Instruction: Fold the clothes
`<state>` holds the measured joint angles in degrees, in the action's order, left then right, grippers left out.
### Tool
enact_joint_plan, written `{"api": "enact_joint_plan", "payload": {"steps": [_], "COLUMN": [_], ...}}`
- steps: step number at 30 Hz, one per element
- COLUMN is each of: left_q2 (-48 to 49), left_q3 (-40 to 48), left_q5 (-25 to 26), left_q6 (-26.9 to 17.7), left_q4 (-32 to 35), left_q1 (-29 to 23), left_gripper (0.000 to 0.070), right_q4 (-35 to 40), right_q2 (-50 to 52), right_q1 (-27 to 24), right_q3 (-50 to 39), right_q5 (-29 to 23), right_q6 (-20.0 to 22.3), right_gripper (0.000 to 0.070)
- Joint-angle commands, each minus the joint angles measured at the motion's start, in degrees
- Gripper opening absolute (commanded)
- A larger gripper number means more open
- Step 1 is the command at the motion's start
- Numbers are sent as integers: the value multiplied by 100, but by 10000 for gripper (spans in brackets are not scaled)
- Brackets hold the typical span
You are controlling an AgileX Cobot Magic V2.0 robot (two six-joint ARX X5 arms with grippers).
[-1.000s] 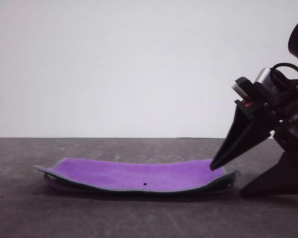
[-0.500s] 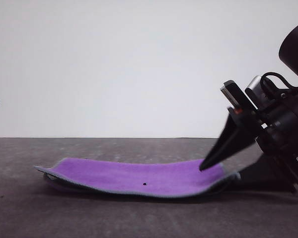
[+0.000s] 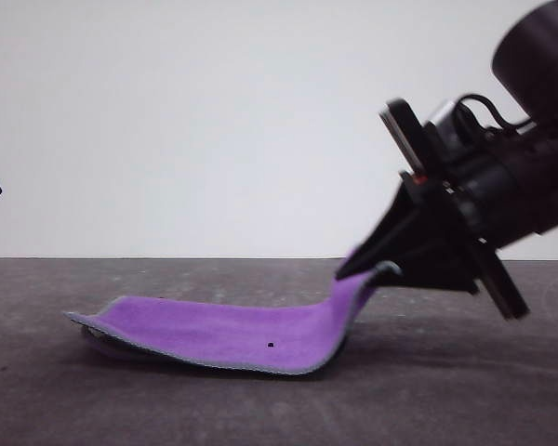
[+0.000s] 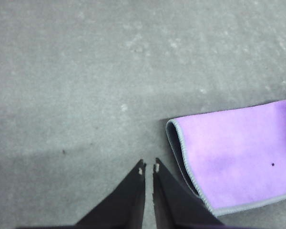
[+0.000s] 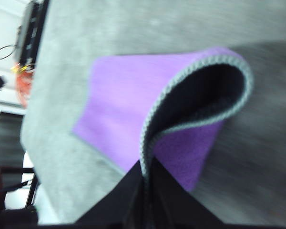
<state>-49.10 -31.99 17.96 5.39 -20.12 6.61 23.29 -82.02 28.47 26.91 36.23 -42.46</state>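
The right gripper [image 3: 361, 270] pinches the cloth [image 3: 232, 333] by its grey edge. Purple faces up, dark grey underneath. The left gripper [image 4: 148, 168] is almost closed, holding nothing.

No legible text, label, brand, number or sign on any surface, purple cloth [image 3: 232, 330] face plain apart from one small dark speck, not a character, near the cloth's front edge, grey table [image 3: 74, 409] unmarked

Soft, matt fleecy cloth [image 3: 251, 333] (stitched edging) on a rough, speckled table [image 3: 465, 390].
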Motion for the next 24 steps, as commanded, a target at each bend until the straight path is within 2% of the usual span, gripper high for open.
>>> {"api": "enact_joint_plan", "payload": {"steps": [1, 8, 24], "left_q2": [-20, -20, -20], "left_q3": [-44, -44, -44], "left_q5": [4, 7, 5], "left_q6": [-13, -13, -22], "left_q4": [70, 74, 130], "left_q1": [11, 11, 11], "left_gripper": [12, 12, 12], "right_q4": [68, 60, 24], "right_q2": [-74, -193, -1460], "right_q1": [153, 515, 1358], "right_q3": [138, 497, 1874], "right_q5": [22, -27, -18], "right_q6": [-50, -106, -109], "right_gripper": [0, 0, 0]}}
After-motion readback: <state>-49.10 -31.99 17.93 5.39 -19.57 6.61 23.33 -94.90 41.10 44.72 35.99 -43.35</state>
